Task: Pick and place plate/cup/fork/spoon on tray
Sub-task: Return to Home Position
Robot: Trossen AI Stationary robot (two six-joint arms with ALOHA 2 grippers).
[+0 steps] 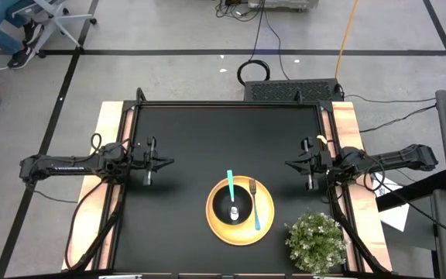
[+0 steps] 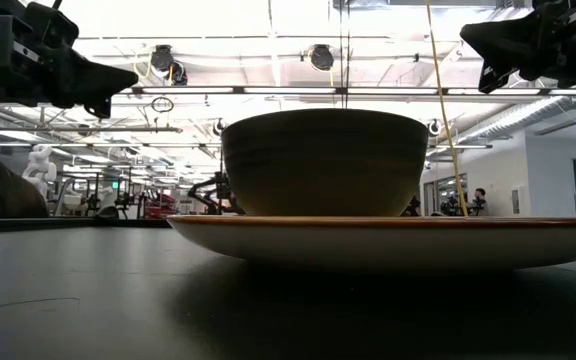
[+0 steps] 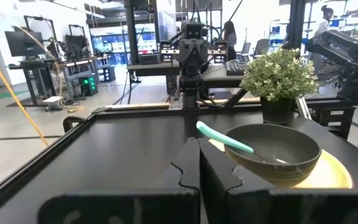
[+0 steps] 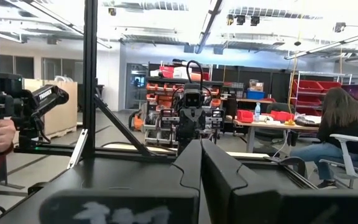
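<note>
Two grippers wait at the table (image 1: pixel 184 132) sides, left gripper (image 1: pixel 163 163) and right gripper (image 1: pixel 291 164) both pinched together, because the cup (image 1: pixel 242 207), spoon (image 1: pixel 231 190) and fork (image 1: pixel 255 213) sit on the tray (image 1: pixel 221 231)

Tabletop (image 1: pixel 207 147) largely open, tray (image 1: pixel 227 231) near one edge — potted plant (image 1: pixel 316 241) beside it

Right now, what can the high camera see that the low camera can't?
Only the high view shows the fork lying on the tray, the spoon in the cup and the plant. Only the low view shows the room's ceiling lights. Both show the cup on the tray, with the left arm's fingers and the right arm's fingers off to the sides.
</note>
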